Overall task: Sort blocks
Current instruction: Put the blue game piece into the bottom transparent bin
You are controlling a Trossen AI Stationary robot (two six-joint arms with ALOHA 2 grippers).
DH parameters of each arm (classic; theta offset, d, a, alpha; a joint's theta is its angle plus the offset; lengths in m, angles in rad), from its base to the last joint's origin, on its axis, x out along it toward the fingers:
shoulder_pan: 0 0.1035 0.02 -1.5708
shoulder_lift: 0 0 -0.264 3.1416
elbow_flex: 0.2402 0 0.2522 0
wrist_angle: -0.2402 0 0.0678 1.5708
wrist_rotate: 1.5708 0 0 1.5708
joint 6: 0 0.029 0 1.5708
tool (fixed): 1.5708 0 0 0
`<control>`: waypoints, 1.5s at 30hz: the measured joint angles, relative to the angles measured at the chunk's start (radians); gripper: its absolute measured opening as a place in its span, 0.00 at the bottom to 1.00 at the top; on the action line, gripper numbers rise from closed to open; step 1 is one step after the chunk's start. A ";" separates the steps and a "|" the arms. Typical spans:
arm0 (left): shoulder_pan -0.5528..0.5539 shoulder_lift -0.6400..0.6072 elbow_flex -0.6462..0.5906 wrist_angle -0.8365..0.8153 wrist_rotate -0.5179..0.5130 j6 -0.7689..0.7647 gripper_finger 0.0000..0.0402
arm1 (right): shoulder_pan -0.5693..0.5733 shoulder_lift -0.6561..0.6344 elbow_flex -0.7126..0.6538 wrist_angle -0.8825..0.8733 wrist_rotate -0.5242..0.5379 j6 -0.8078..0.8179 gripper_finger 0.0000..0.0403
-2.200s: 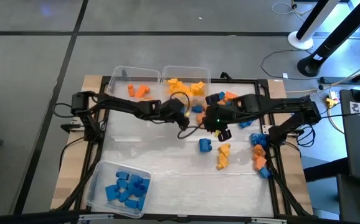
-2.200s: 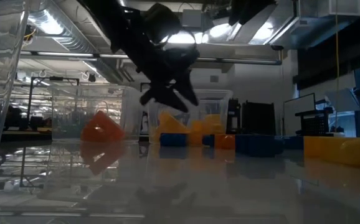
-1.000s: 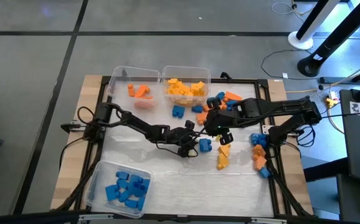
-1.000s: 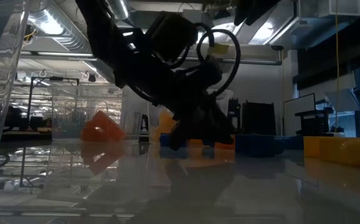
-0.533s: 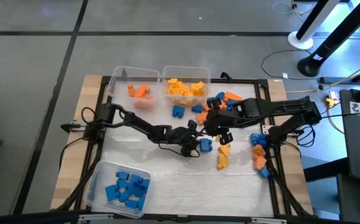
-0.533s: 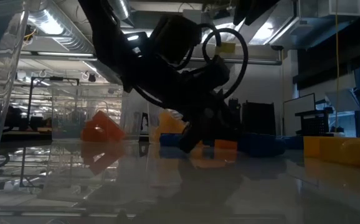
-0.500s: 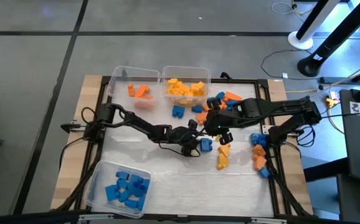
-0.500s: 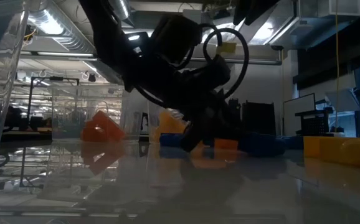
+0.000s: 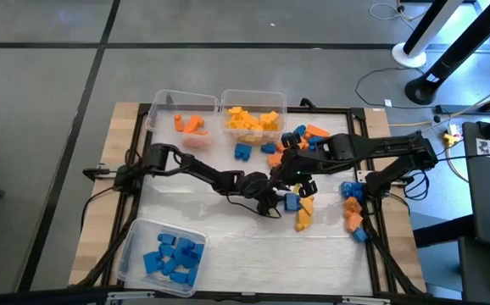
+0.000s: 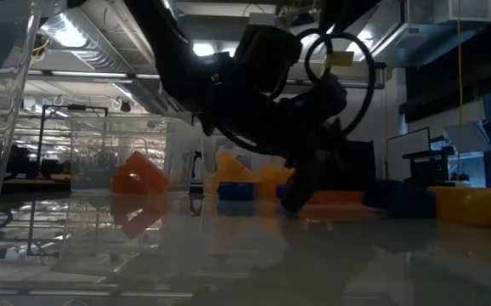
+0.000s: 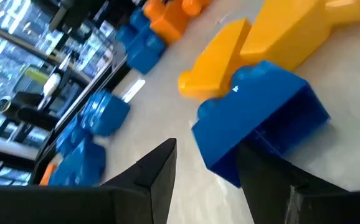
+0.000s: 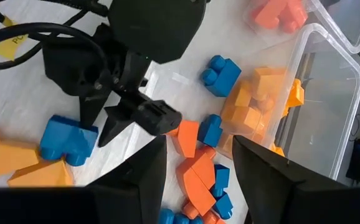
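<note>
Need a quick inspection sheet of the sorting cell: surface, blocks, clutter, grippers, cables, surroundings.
Surface: white table top, wooden border.
Job's things: blue block mid-table beside yellow blocks; loose blocks at the right edge; sorted ones lie in the orange bin, yellow bin and blue bin.
Clutter: nothing seen.
Grippers: left gripper open, low beside the blue block, not gripping; right gripper open, above the table middle.
Cables: black cables on the floor.
Surroundings: grey floor, stand bases at upper right.
</note>
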 joint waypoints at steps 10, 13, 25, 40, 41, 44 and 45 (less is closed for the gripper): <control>0.001 0.023 0.034 -0.007 0.050 -0.018 0.22 | 0.000 0.000 0.000 0.001 0.000 -0.002 0.45; 0.002 0.025 0.033 -0.013 0.049 -0.065 0.13 | 0.000 0.000 0.000 0.001 0.000 -0.002 0.45; 0.021 0.030 0.031 -0.018 0.053 -0.257 0.01 | 0.000 0.000 0.000 0.001 -0.001 -0.002 0.45; -0.019 -0.095 0.029 -0.053 0.054 -0.454 0.00 | 0.000 0.000 0.000 -0.069 -0.001 0.032 0.45; -0.026 -0.111 0.029 -0.077 0.054 -0.454 0.00 | 0.000 0.000 0.000 -0.077 -0.001 0.034 0.45; -0.050 -0.170 0.029 -0.165 0.054 -0.454 0.00 | 0.000 -0.001 0.000 -0.110 -0.001 0.055 0.45; -0.058 -0.193 0.029 -0.195 0.054 -0.454 0.00 | 0.000 -0.002 0.000 -0.120 0.001 0.059 0.45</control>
